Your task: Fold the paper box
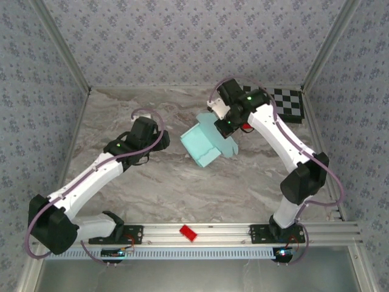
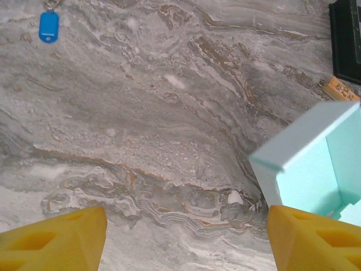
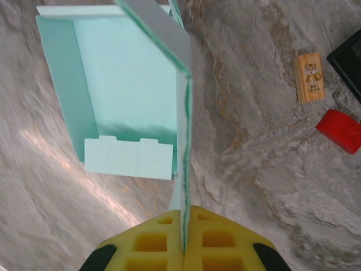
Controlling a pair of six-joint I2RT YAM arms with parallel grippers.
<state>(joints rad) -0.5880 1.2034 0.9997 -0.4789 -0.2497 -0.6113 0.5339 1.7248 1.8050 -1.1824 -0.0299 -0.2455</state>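
The paper box [image 1: 206, 143] is pale mint card, partly folded into an open tray with walls up, lying mid-table. My right gripper [image 3: 184, 240] is shut on one thin upright wall of it, the card edge [image 3: 184, 141] pinched between the yellow pads. Inside the box a notched flap [image 3: 128, 159] lies folded over. My left gripper [image 2: 186, 237] is open, its yellow fingers [image 2: 53, 237] wide apart over bare marble, just left of the box corner [image 2: 293, 164]. In the top view the left gripper [image 1: 144, 135] sits left of the box, apart from it.
A checkered board [image 1: 287, 103] lies at the back right. A small wooden block [image 3: 309, 76] and a red piece [image 3: 338, 130] sit right of the box. A blue tag [image 2: 48, 26] lies farther off. Another red piece [image 1: 188, 232] rests on the front rail.
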